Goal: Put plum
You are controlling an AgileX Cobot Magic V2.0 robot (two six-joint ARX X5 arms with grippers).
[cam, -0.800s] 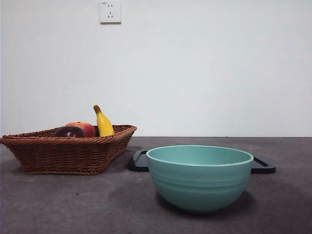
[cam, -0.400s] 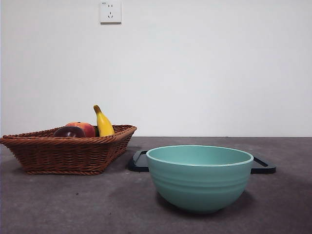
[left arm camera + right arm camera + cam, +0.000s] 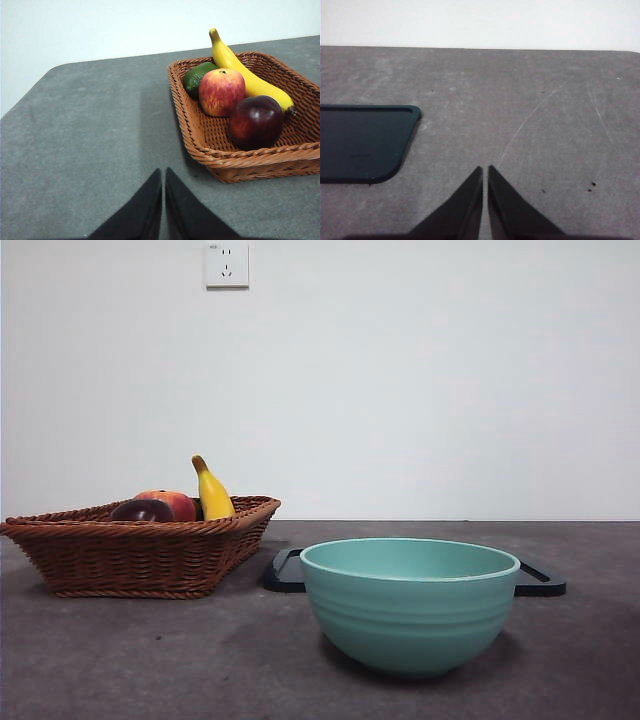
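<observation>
Plum (image 3: 256,121) sits in the wicker basket (image 3: 235,162), touching the red-orange fruit (image 3: 221,91) at its 10 o'clock and the banana (image 3: 247,75) behind it; a green fruit (image 3: 196,77) lies further back. In your front view the plum (image 3: 141,510) peeks over the basket rim (image 3: 140,527), at 9 o'clock from the teal bowl (image 3: 409,604). A dark tray (image 3: 284,570) lies behind the bowl. Your left gripper (image 3: 163,175) hangs over bare table (image 3: 90,145) near the basket, jaws pressed together, holding nothing. Your right gripper (image 3: 485,172) likewise is closed and empty, beside the tray (image 3: 362,142).
</observation>
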